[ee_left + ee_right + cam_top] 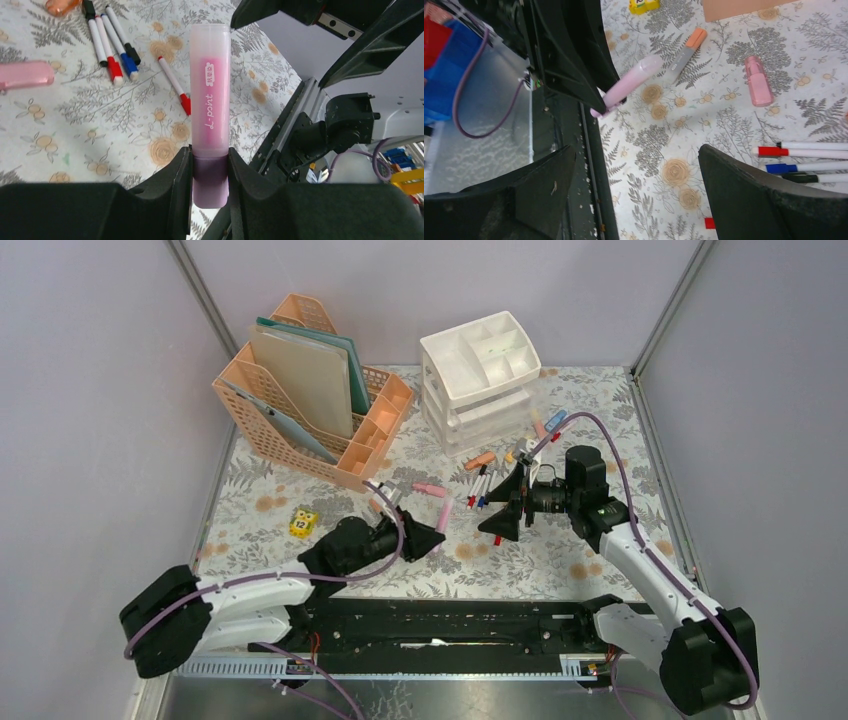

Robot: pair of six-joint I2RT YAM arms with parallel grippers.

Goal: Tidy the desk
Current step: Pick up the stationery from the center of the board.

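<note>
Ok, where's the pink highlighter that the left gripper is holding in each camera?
Top external: the pink highlighter is just right of centre, sticking out of the left gripper.
Left wrist: centre of the frame, clamped at its base and running straight up.
Right wrist: upper middle, slanted.
Shared landmark: the stubby pink pen lying flat nearby.

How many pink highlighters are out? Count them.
2: one translucent pink plastic highlighter clamped in the left claw; a second pink highlighter lying on the fern-print desk. Others may be hidden.
</note>
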